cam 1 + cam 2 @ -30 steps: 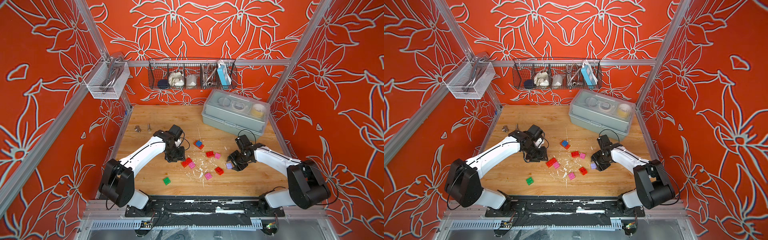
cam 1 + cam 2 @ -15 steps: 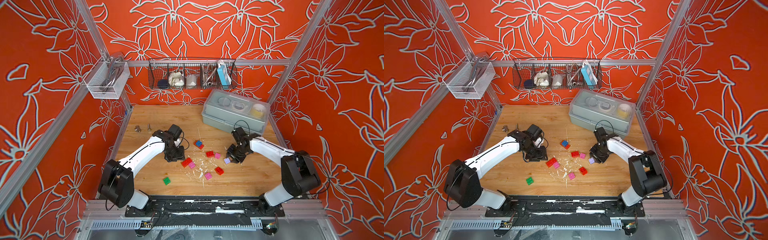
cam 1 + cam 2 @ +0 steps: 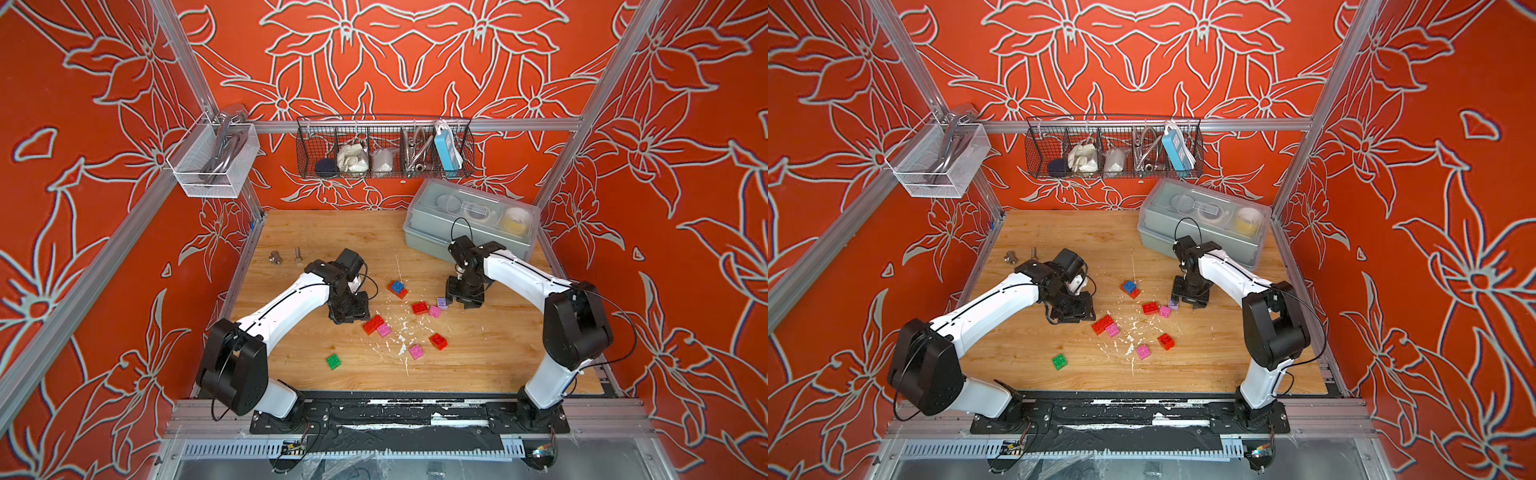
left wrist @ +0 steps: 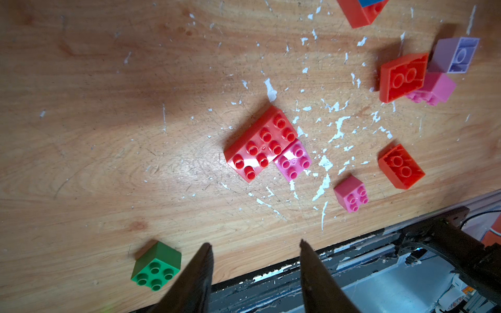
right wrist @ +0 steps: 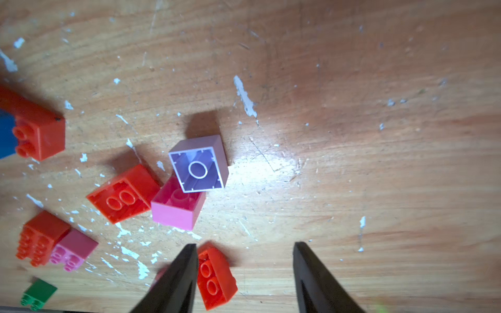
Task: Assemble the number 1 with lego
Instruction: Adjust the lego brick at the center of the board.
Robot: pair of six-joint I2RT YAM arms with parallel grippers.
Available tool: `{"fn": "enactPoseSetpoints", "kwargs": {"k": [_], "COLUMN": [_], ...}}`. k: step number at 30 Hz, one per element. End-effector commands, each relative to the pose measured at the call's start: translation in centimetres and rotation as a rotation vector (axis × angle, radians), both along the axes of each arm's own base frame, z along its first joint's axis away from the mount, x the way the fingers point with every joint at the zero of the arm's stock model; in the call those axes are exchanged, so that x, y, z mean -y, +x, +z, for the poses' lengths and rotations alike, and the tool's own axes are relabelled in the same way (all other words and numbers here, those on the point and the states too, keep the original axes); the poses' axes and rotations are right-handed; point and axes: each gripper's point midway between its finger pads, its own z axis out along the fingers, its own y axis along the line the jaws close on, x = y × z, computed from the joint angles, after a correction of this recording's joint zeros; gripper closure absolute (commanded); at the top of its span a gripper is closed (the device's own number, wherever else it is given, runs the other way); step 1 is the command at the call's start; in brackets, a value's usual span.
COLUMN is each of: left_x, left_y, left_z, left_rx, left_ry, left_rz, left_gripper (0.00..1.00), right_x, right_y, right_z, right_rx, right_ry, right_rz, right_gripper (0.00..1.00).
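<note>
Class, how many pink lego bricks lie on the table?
3. One pink brick touches the long red brick; a second lies beside a red brick and the lilac brick; a third lies alone. More may be hidden.

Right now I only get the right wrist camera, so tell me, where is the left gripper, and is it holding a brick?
Observer: The left gripper hovers beside the long red brick, with its jaws open and nothing between them.
Operator: Okay. Is anything standing at the back of the table near my arm?
Observer: Yes, a grey lidded box stands at the back of the table, close behind the right arm.
</note>
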Motion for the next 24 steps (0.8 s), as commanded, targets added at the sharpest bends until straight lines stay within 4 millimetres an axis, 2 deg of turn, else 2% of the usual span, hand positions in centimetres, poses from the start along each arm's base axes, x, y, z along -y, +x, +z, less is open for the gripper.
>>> {"fn": "enactPoseSetpoints", "kwargs": {"k": [1,4,9,13,18,24], "left_x": [-0.3,-0.2,0.0,0.3,0.4,0.4], "left_y": [-0.3,0.0,0.4,0.4,0.2,0.2], "left_z": [-0.1,0.1,0.3,0.4,0.8,1.1], "left_rx": [-0.004,0.001,-0.004,-0.015,-0.021,-0.018], "left_ry": [-0.001,-0.004,-0.009,-0.026,-0.038,-0.047], "left_rz": [-0.007,-0.009,0.005,0.02,0.032,0.048], "left_gripper": [0.49,0.49,0.49,0.49,0.49,0.45], "right_x": [0.7,-0.4,-1.9,-2.3,-1.9,-1.9], "right_y": [-0.1,0.1,0.4,1.4,2.6,3.4], "right_z": [0.6,0.4,0.4,-0.4,-1.7,-2.7], "right_rx": [0.008,0.02,0.048,0.064,0.082,0.088], "right_ry": [-0.054,-0.002,0.028,0.021,-0.029,-0.06], "right_rz": [0.091,0.141,0.145,0.071,0.032,0.078], "right_gripper": [0.44,0.43,0.3,0.31,0.43,0.4]}}
